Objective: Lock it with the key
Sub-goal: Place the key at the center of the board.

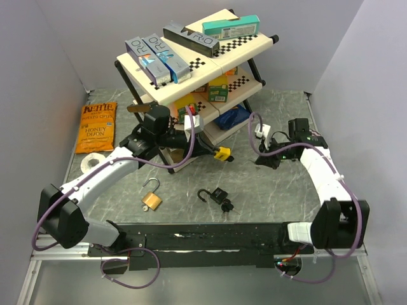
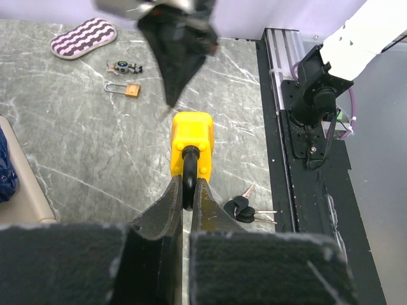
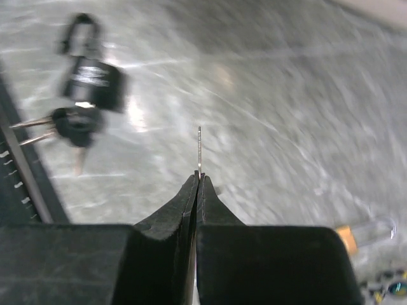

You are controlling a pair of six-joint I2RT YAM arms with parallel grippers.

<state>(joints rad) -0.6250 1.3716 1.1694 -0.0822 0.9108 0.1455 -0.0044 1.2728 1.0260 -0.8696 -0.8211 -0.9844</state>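
A yellow padlock (image 2: 191, 143) hangs above the table, and my left gripper (image 2: 187, 181) is shut on its black shackle. In the top view the yellow padlock (image 1: 222, 153) is just in front of the rack, with my left gripper (image 1: 210, 150) to its left. My right gripper (image 3: 197, 175) is shut on a key (image 3: 199, 149), whose thin blade sticks out past the fingertips, edge-on. Seen from above, my right gripper (image 1: 264, 159) is a short way right of the yellow lock. In the left wrist view the right gripper (image 2: 178, 51) points down toward the lock's body.
An open black padlock (image 1: 216, 194) with a bunch of keys (image 1: 226, 205) lies near the front rail. An open brass padlock (image 1: 151, 199) lies to its left. A rack of boxes (image 1: 191, 57) stands at the back, with a chip bag (image 1: 96, 127) and a tape roll (image 1: 92, 162) at the left.
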